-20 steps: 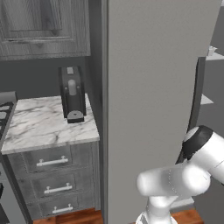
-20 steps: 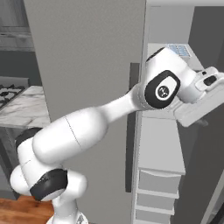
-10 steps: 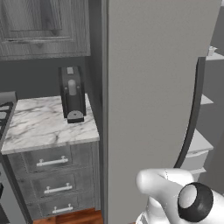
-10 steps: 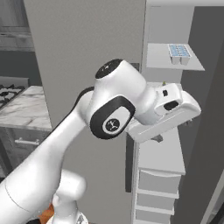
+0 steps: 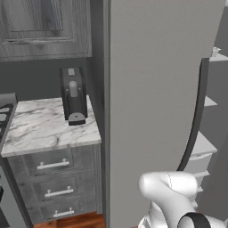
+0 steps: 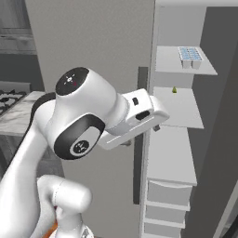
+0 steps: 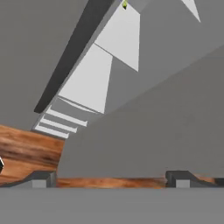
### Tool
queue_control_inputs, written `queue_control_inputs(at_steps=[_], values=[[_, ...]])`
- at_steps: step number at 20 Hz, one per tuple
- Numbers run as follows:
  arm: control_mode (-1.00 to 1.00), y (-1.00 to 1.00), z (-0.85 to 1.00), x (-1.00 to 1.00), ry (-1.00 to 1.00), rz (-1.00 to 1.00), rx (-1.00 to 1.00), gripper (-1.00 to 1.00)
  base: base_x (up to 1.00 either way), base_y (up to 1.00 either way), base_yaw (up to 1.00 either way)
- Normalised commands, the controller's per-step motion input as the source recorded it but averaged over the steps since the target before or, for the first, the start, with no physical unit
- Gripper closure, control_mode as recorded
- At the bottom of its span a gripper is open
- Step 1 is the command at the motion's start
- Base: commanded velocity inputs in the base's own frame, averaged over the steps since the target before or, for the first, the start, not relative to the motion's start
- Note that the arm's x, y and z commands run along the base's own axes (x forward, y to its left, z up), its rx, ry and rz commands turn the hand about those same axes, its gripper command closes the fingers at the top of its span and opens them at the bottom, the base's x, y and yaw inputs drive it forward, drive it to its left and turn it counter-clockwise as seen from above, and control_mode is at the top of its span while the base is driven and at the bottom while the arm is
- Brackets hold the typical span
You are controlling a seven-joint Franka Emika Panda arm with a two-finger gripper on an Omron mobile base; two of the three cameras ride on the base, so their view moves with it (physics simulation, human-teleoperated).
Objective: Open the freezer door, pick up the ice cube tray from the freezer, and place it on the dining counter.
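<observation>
Right base view: one ice cube tray (image 6: pixel 190 56)

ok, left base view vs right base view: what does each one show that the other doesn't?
Left base view: a black coffee machine on a marble worktop over drawers, and a dark cabinet door above. Right base view: the whole ice cube tray on the top freezer shelf, and a small green thing one shelf lower. Both: the closed door beside the open freezer, with its dark handle, and the white shelves.
</observation>
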Motion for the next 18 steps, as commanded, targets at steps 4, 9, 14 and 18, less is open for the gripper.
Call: queue_control_inputs(at_steps=[4,9,14,18], values=[[-1.0,0.44,0.0,0.0,-0.06,0.04,0.0,-1.0,0.0,0.0,0.0],[-1.0,0.08,0.0,0.0,0.02,0.0,0.0,-1.0,0.0,0.0,0.0],[1.0,-0.02,0.0,0.02,0.02,0.0,0.0,-1.0,0.0,-0.15,0.0],[1.0,0.0,0.0,0.0,0.0,0.0,0.0,-1.0,0.01,-0.58,0.0]])
